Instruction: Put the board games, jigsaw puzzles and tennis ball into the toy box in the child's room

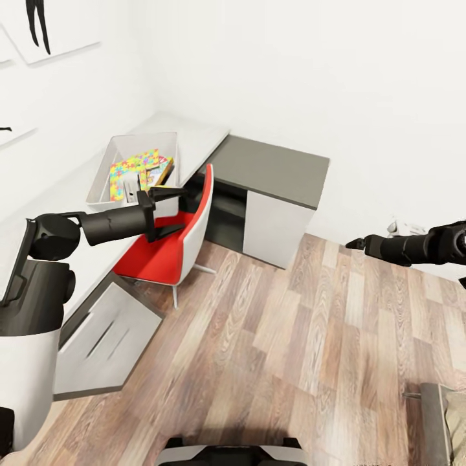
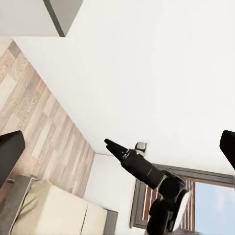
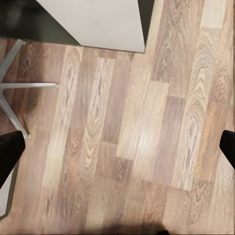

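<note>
— Where are the hands?

— I've got the left hand (image 1: 173, 210) raised over the red chair (image 1: 169, 249), fingers spread, nothing between them. The toy box (image 1: 107, 173) sits on the bench (image 1: 200, 139) just beyond that hand, with a jigsaw puzzle (image 1: 133, 169) inside it (another flat box leans beside the puzzle; I can't read it).

— And the right?

— The right hand (image 1: 355, 244) hangs out over the wood floor (image 1: 272, 349), well apart from the box. Its wrist camera shows both fingertips (image 3: 10, 156) at the frame's edges, so spread, empty. The bed (image 2: 54, 213) shows in the left wrist view.
</note>
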Controlling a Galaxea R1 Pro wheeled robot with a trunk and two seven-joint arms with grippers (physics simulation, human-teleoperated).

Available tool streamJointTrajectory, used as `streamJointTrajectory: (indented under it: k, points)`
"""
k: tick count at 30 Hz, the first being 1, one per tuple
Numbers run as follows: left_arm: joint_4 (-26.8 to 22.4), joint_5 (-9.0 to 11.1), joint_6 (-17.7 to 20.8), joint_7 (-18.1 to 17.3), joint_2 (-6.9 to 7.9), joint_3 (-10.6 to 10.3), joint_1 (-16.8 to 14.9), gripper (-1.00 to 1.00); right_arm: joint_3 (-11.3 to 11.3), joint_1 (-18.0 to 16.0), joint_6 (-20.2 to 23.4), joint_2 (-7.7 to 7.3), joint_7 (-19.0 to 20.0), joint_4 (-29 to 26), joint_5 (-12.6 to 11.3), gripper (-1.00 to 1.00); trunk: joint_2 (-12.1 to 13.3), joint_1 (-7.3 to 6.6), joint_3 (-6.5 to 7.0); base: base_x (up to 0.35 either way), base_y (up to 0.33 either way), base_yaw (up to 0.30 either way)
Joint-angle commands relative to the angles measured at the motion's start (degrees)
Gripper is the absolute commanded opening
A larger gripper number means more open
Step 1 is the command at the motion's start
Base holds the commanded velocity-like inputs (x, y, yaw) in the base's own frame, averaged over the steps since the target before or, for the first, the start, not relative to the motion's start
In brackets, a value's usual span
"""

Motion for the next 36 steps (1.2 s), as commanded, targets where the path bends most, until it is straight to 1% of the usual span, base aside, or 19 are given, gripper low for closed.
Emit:
streamJointTrajectory:
  k: [1,5,8,9,12,13,16,17,19,20,22,23,26,27,29,31,32,34,36]
  points:
    - [0.0,0.6,-0.1,0.6,0.03,0.0,-0.1,1.0,0.1,-0.1,0.1,-0.03,-0.6,0.0,-0.5,1.0,-0.1,0.04,0.0,0.0,0.0,-0.161]
    - [0.0,0.6,-0.1,0.6,-0.41,-0.8,-0.2,1.0,0.1,1.8,0.1,0.15,-0.3,0.0,-0.4,1.0,-0.1,0.04,0.33,0.0,0.0,-0.161]
    - [0.0,0.5,-0.1,0.7,-0.86,-2.4,-0.7,1.0,0.1,3.5,0.1,0.68,-0.1,0.0,-0.3,1.0,-0.1,0.04,0.58,0.0,0.0,-0.161]
    - [0.0,0.5,-0.1,0.7,-0.86,-2.4,-0.7,1.0,0.1,3.5,0.1,0.68,-0.1,0.0,-0.3,1.0,-0.1,0.04,0.66,0.0,0.0,-0.161]
    - [0.0,-0.1,-0.1,0.8,-1.65,-4.5,-1.8,1.0,0.1,4.9,0.1,1.32,0.0,0.1,-0.2,1.0,-0.1,0.04,0.91,0.0,0.0,-0.161]
    - [0.0,-0.1,-0.1,0.8,-1.65,-4.5,-1.8,1.0,0.1,4.9,0.1,1.32,0.0,0.1,-0.2,1.0,-0.1,0.04,0.99,0.0,0.0,-0.161]
    - [0.0,-2.6,-0.2,0.9,-3.3,-6.9,-3.0,1.0,0.2,6.3,0.1,1.91,0.1,0.2,-0.1,1.0,-0.1,0.04,1.24,0.0,0.0,-0.161]
    - [0.0,-2.6,-0.2,0.9,-3.3,-6.9,-3.0,1.0,0.2,6.3,0.1,1.91,0.1,0.2,-0.1,1.0,-0.1,0.04,1.33,0.0,0.0,-0.161]
    - [0.1,-5.2,-0.2,0.9,-4.7,-8.1,-3.6,1.0,0.2,7.2,0.1,2.51,0.2,0.5,-0.1,1.0,-0.1,0.04,1.49,0.0,0.0,-0.161]
    - [0.1,-5.2,-0.2,0.9,-4.7,-8.1,-3.6,1.0,0.2,7.2,0.1,2.51,0.2,0.5,-0.1,1.0,-0.1,0.04,1.58,0.0,0.0,-0.161]
    - [0.4,-8.0,-0.2,1.0,-6.58,-9.1,-4.1,1.0,0.2,8.3,0.1,3.27,0.4,0.7,0.0,1.0,-0.1,0.04,1.74,0.0,0.0,-0.161]
    - [0.4,-8.0,-0.2,1.0,-6.58,-9.1,-4.1,1.0,0.2,8.3,0.1,3.27,0.4,0.7,0.0,1.0,-0.1,0.04,1.83,0.0,0.0,-0.161]
    - [1.6,-12.9,-0.3,1.2,-10.26,-11.2,-4.5,1.0,0.2,10.4,0.2,4.19,0.8,1.3,0.0,1.0,-0.1,0.04,2.07,0.0,0.0,-0.161]
    - [1.6,-12.9,-0.3,1.2,-10.26,-11.2,-4.5,1.0,0.2,10.4,0.2,4.19,0.8,1.3,0.0,1.0,-0.1,0.04,2.16,0.0,0.0,-0.161]
    - [3.9,-17.2,-0.3,1.2,-12.8,-13.7,-4.5,1.0,0.2,12.1,0.2,4.59,1.3,1.8,0.1,1.0,-0.1,0.04,2.32,0.0,0.0,-0.161]
    - [6.8,-21.7,-0.6,1.1,-14.85,-16.6,-4.4,1.0,0.2,13.8,0.3,4.85,2.1,2.2,0.3,1.0,-0.1,0.04,2.49,0.0,0.0,-0.161]
    - [6.8,-21.7,-0.6,1.1,-14.85,-16.6,-4.4,1.0,0.2,13.8,0.3,4.85,2.1,2.2,0.3,1.0,-0.1,0.04,2.57,0.0,0.0,-0.161]
    - [9.7,-25.9,-1.0,1.0,-16.26,-19.0,-3.8,1.0,0.2,15.5,0.3,5.01,3.3,2.9,1.0,1.0,-0.1,0.04,2.74,0.0,0.0,-0.161]
    - [12.2,-29.4,-1.4,0.9,-17.15,-20.6,-2.7,1.0,0.2,16.9,0.3,5.12,4.9,3.8,2.3,1.0,-0.1,0.04,2.91,0.0,0.0,-0.161]
